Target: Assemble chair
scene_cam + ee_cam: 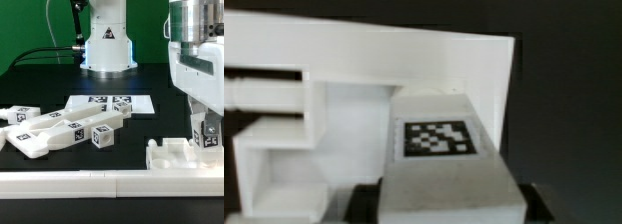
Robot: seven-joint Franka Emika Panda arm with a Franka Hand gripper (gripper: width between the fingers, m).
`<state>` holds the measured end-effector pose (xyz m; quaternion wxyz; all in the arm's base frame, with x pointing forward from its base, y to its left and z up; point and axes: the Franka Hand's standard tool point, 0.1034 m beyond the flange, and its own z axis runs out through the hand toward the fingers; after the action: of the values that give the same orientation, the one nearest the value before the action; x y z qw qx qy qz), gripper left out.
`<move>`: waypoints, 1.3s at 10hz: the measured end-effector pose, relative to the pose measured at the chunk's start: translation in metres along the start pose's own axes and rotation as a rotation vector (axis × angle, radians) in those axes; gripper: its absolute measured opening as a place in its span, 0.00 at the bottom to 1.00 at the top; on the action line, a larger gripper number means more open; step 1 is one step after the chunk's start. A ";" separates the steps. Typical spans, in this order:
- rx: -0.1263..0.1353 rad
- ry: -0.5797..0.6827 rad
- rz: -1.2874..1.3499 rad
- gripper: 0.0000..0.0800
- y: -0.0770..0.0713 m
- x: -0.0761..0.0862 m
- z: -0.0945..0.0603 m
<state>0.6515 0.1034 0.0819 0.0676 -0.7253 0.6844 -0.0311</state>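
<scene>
Chair (45, 138): chunky white tagged parts

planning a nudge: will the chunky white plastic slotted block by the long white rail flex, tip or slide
Probably stiff: the chunky white plastic slotted block has thick walls. Unlikely to tip: it sits low and wide. It may slide on the smooth dark table, until the long white rail beside it stops it.

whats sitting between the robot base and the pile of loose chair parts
The marker board lies flat between the robot base and the loose chair parts. This shows in the exterior view only.
</scene>
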 end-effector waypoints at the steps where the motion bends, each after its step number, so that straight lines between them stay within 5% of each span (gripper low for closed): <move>1: 0.000 0.000 -0.020 0.45 0.000 0.000 0.000; 2: -0.007 0.003 -0.079 0.45 0.001 0.000 0.000; 4: -0.023 0.015 -0.499 0.77 0.001 -0.005 -0.001; 8: -0.041 0.023 -0.815 0.81 0.003 -0.005 0.000; 10: -0.083 0.041 -1.242 0.81 0.003 -0.016 0.000; 11: -0.077 0.039 -1.200 0.81 0.002 -0.015 0.000; 12: -0.078 0.041 -1.184 0.64 0.002 -0.015 0.000; 13: -0.077 0.041 -1.173 0.64 0.002 -0.015 0.000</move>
<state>0.6484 0.1180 0.0822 -0.0004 -0.9839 0.1707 -0.0522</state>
